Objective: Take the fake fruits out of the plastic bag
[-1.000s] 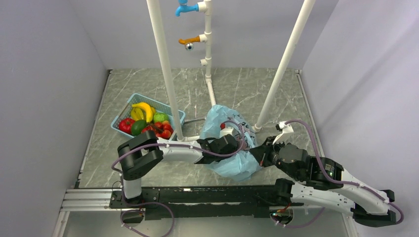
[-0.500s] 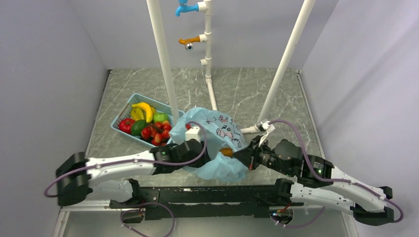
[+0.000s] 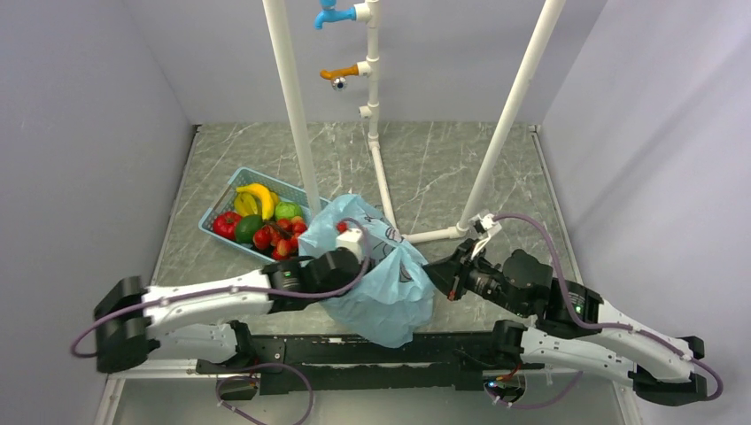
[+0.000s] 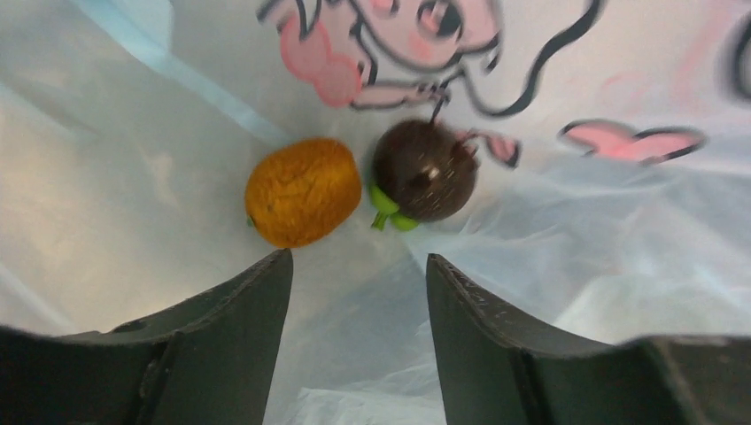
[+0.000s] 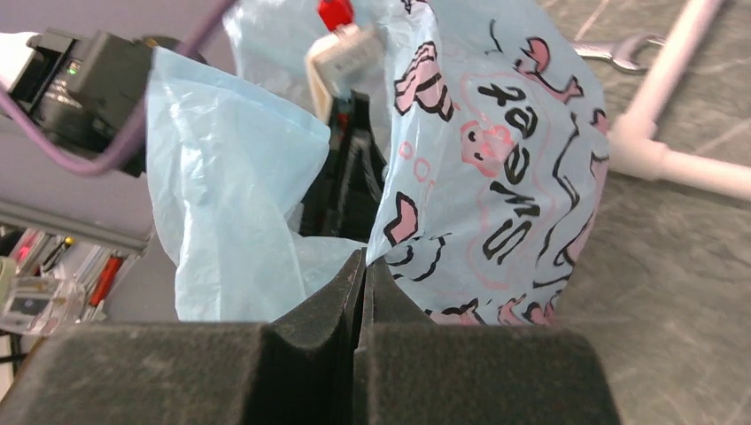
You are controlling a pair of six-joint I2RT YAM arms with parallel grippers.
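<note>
Inside thin crinkly translucent light-blue plastic bag (image 3: 383, 297): left gripper (image 4: 354, 266), jaws parted, nothing grasped. Two fake fruits seen just ahead of fingertips, on bag film: orange-brown rough oval fruit (image 4: 303, 191) ahead-left, long axis along closing line; dark brown round fruit (image 4: 423, 170) ahead-right, just beside it. Left arm nearer. right gripper (image 5: 361, 266) clenched on bag rim. Bag held at middle of near edge of grey marble table (image 3: 460, 168). Blue plastic basket (image 3: 219, 199) of fruit just beside bag, toward left edge. Loose film judged sole obstruction.
</note>
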